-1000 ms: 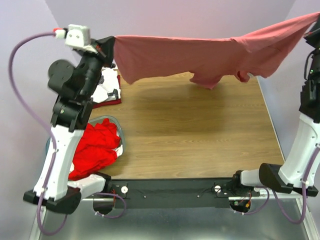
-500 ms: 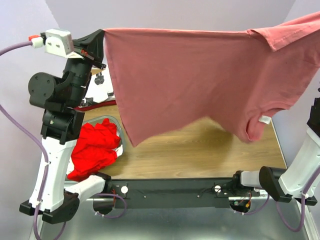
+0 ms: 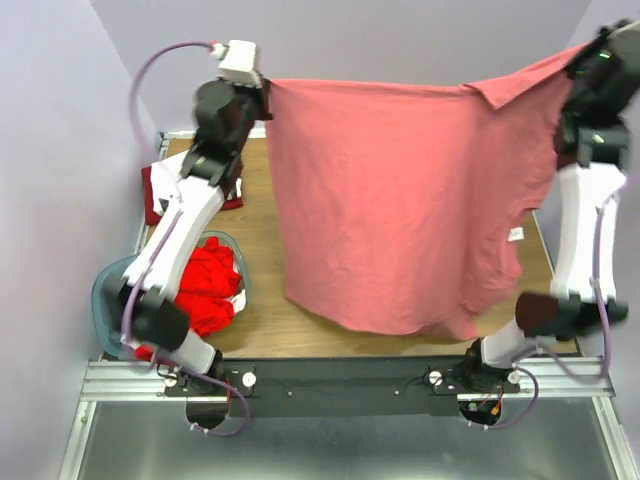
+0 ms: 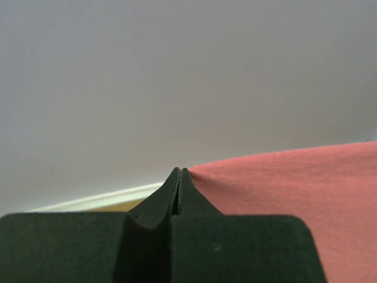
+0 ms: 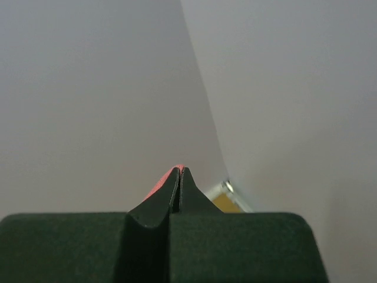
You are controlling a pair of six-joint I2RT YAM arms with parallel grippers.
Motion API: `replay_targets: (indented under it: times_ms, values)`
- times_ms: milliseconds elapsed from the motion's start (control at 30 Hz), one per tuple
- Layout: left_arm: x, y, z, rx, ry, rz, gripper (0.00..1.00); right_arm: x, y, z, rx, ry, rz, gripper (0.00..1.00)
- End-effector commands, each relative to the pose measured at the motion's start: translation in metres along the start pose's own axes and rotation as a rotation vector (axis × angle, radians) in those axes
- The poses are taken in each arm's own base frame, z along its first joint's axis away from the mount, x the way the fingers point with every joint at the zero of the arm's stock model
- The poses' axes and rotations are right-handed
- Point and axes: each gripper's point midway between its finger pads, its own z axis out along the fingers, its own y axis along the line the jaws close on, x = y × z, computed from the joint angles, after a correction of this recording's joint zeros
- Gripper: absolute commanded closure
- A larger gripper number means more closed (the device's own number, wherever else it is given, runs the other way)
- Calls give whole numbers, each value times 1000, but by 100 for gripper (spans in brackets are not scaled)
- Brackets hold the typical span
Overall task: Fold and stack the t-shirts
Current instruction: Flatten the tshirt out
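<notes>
Large salmon-pink collared cloth t-shirt (image 3: 400,200) is stretched wide and hangs in the air above the brown wood-grain worktop (image 3: 262,240), one top corner in each arm. Probably held this way to let it drop flat and shake out creases before laying it down for the first fold.

Left end effector (image 4: 179,172): fingers pressed together, pinching the shirt's left top corner. In the left wrist view the pink cloth comes out right at the tips and runs off to the right.

Right end effector (image 5: 179,171): fingers pressed together, and a sliver of pink shows at the tips in the right wrist view, so it is pinching the other top corner. That corner sits higher above the worktop than the left one, so the top edge slopes.

The shirt body hangs below and between both end effectors. The collar is near the right-hand grip, and a white tag shows on the right side. The lower hem droops toward the worktop's near edge; can't tell if it touches the wood.

Other shirts: a bright red crumpled cloth shirt (image 3: 205,285) with a bit of white sits in the translucent pale-blue plastic tub (image 3: 105,290) at the worktop's near-left edge. Dark red and white cloth (image 3: 152,195) lies at the worktop's far-left side, partly hidden by the left arm.

My read is that the fold is not started, with the spread-out step in hand.
</notes>
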Motion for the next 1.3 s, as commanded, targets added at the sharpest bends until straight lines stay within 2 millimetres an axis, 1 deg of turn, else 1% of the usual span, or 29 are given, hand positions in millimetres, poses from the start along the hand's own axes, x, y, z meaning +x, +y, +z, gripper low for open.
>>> replay_targets:
  times_ms: [0, 33, 67, 100, 133, 167, 200, 233, 300, 333, 367, 400, 433, 533, 567, 600, 633, 667, 700, 767, 800, 833, 900, 933, 1033, 1067, 1133, 1167, 1267]
  values:
    - [82, 34, 69, -154, 126, 48, 100, 132, -10, 66, 114, 184, -42, 99]
    - [129, 37, 90, -170, 205, 43, 87, 145, -8, 76, 117, 191, -15, 99]
    - [105, 39, 94, -188, 159, 32, 70, 173, -9, 85, 127, 232, -34, 100]
    - [117, 44, 118, -220, 157, 28, 50, 205, -6, 102, 136, 263, -19, 99]
    - [121, 45, 130, -236, 155, 9, 33, 226, -5, 111, 136, 288, -28, 94]
    - [176, 49, 142, -249, 268, 19, 2, 239, -2, 120, 123, 301, -27, 79]
    - [135, 44, 157, -239, 188, -1, 2, 252, 2, 125, 108, 321, -28, 56]
    - [140, 43, 163, -235, 203, -10, 2, 278, 8, 131, 73, 361, -25, 21]
    - [152, 35, 164, -218, 245, -40, 2, 304, 15, 129, 29, 422, -13, 0]
    - [152, 31, 161, -214, 248, -48, 2, 309, 18, 126, 10, 441, -8, 0]
    - [127, 27, 152, -207, 214, -53, 2, 312, 19, 121, -5, 459, -7, 0]
    - [126, 24, 145, -196, 216, -52, 2, 318, 20, 116, -19, 482, -3, 0]
    - [161, 16, 133, -174, 296, -44, 2, 321, 20, 103, -35, 512, -4, 0]
    - [177, -3, 95, -135, 376, -41, 2, 329, 17, 77, -69, 575, -5, 0]
    - [187, -7, 83, -130, 420, -42, 2, 335, 11, 59, -70, 614, -11, 0]
    - [179, -11, 70, -125, 425, -54, 2, 334, 10, 50, -82, 625, -7, 0]
    - [211, -18, 50, -123, 515, -68, 2, 339, 11, 38, -111, 659, 0, 0]
    - [210, -25, 39, -100, 532, -93, 2, 341, 7, 19, -120, 687, 1, 0]
    - [235, -28, 21, -96, 600, -105, 2, 345, 4, 8, -125, 711, 5, 0]
    - [253, -44, 1, -71, 658, -160, 4, 347, 1, -12, -137, 740, 15, 0]
    - [252, -50, -8, -59, 664, -177, 4, 352, -2, -23, -136, 761, 16, 0]
    - [273, -56, -24, -59, 716, -199, 4, 354, -9, -40, -134, 785, 19, 0]
    - [289, -72, -45, -34, 767, -212, 4, 362, -15, -58, -131, 819, 27, 0]
    - [295, -77, -52, -23, 786, -218, 4, 367, -20, -76, -130, 851, 32, 0]
    - [314, -98, -73, 38, 838, -269, 4, 379, -24, -103, -148, 918, 48, 0]
    - [317, -103, -74, 49, 834, -287, 5, 387, -30, -116, -141, 949, 46, 0]
    - [331, -119, -88, 108, 886, -318, 6, 399, -39, -133, -117, 1005, 39, 0]
    - [344, -124, -96, 121, 923, -332, 7, 408, -46, -147, -103, 1041, 35, 0]
    - [365, -130, -104, 133, 974, -345, 8, 425, -59, -169, -75, 1103, 24, 0]
